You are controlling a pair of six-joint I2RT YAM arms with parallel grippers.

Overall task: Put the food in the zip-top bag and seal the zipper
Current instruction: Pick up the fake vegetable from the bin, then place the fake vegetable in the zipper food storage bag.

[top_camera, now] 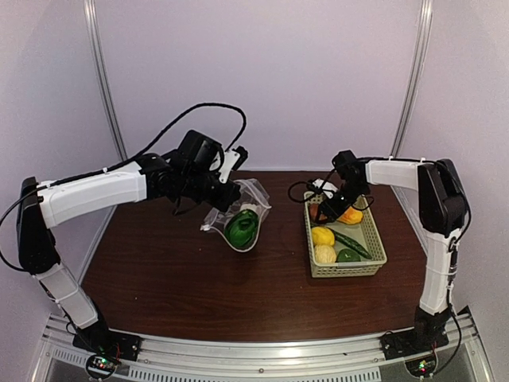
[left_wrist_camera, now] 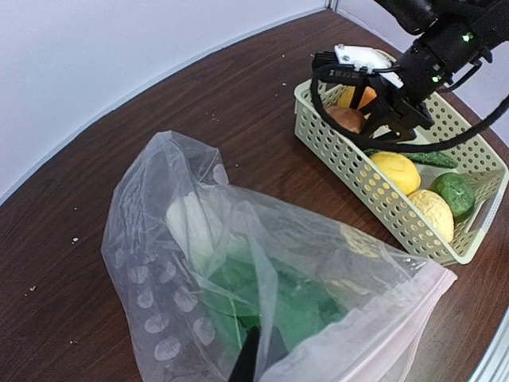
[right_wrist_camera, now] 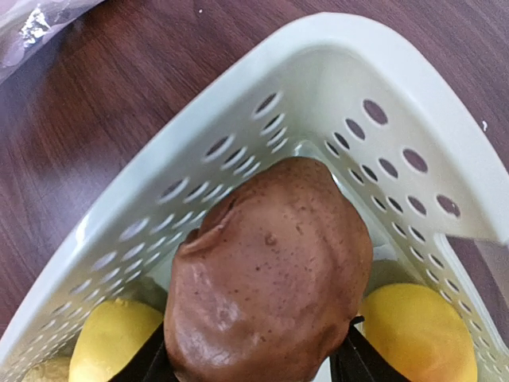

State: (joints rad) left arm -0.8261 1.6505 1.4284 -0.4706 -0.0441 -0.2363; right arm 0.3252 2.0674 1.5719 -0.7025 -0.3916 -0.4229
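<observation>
The clear zip-top bag (top_camera: pixel 238 219) hangs open at the table's middle with the green bok choy (top_camera: pixel 242 228) inside; it fills the left wrist view (left_wrist_camera: pixel 262 278). My left gripper (top_camera: pixel 231 193) is shut on the bag's rim, one dark finger (left_wrist_camera: pixel 246 358) showing through the plastic. My right gripper (top_camera: pixel 328 208) is in the far corner of the pale green basket (top_camera: pixel 374 255), shut on the brown round food (right_wrist_camera: pixel 270 286). A yellow lemon, a pale, rough round food, a green cucumber (top_camera: pixel 350 242), a green pepper (top_camera: pixel 347 255) and an orange piece (top_camera: pixel 351 216) lie in the basket.
The basket stands at the right of the dark wooden table (top_camera: pixel 159 270). White walls close the back and sides. The right arm's black cable (left_wrist_camera: pixel 374 139) hangs over the basket's left wall.
</observation>
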